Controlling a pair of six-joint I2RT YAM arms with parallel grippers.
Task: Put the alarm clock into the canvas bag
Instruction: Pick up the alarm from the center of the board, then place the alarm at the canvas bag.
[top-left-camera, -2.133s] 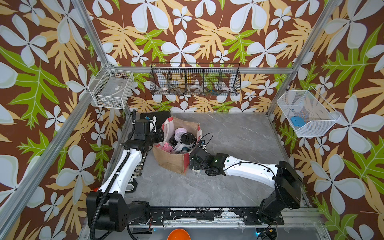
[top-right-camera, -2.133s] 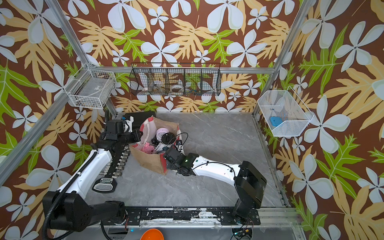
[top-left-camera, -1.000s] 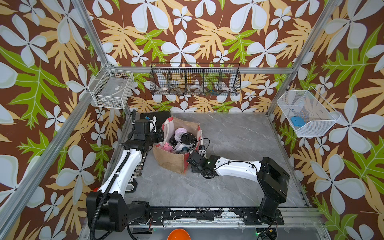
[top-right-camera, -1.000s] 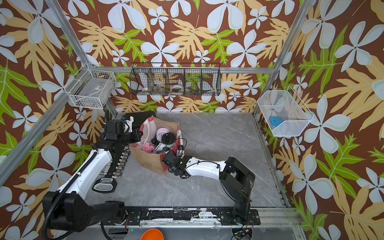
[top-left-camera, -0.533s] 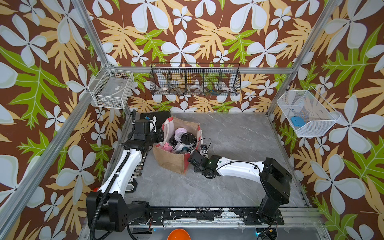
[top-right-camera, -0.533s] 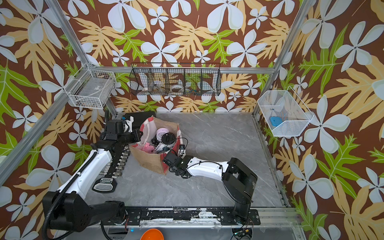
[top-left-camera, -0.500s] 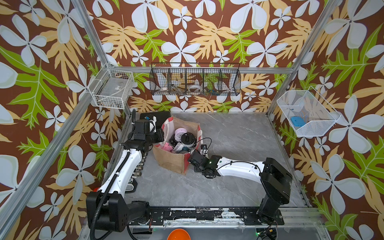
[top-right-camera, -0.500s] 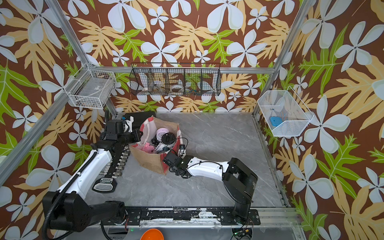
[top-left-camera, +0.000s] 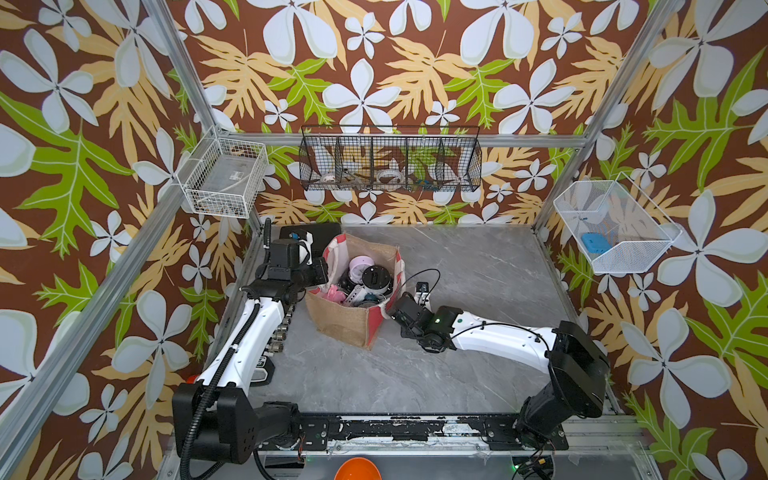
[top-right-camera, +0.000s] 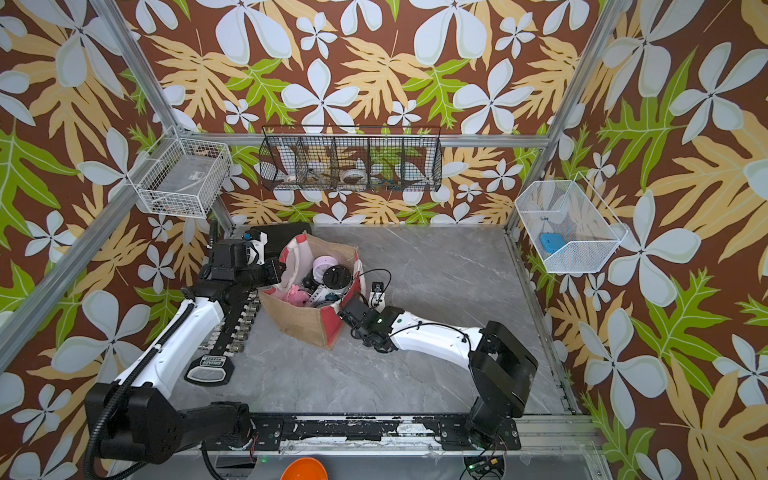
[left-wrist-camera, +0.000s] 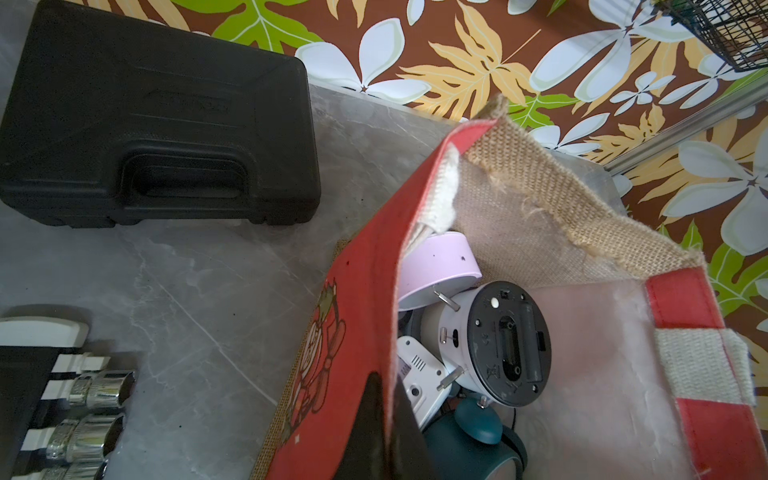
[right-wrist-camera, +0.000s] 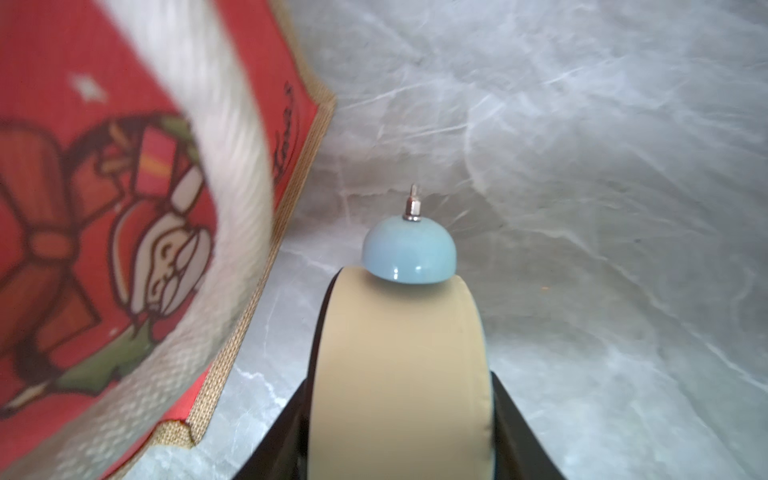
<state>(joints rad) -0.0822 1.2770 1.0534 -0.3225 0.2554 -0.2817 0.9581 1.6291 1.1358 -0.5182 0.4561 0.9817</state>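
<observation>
On the left half of the grey table (top-left-camera: 457, 270), your left arm (top-left-camera: 253, 332) reaches forward from its base and bends in toward the bag (top-left-camera: 353, 324). Your left gripper (left-wrist-camera: 388, 415) is pinched tight on the bag's red rim, with one finger outside the panel and one inside.

Your right arm (top-left-camera: 498, 336) lies low and long across the table, and its wrist points at the bag's near right corner. Your right gripper (top-left-camera: 395, 309) is closing on the clock (right-wrist-camera: 399, 353). The tan round body sits between the two dark fingers, and the pale blue bell (right-wrist-camera: 409, 251) points away from the wrist. The clock is outside the bag, low down, just beside the red panel and the white handle (right-wrist-camera: 208, 104). You cannot tell if it touches the table.

Other clocks lie inside the bag, a pink one (top-left-camera: 360, 266) and one with a black back (top-left-camera: 376, 277). A black case (left-wrist-camera: 158, 124) lies flat behind the bag, and shiny sockets (left-wrist-camera: 95, 386) sit by your left arm. Walls (top-left-camera: 374, 62) with big flowers and leaves stand all round. Three wire baskets hang on them: a black one (top-left-camera: 390, 166) and two white ones (top-left-camera: 224, 178) (top-left-camera: 615, 232).
</observation>
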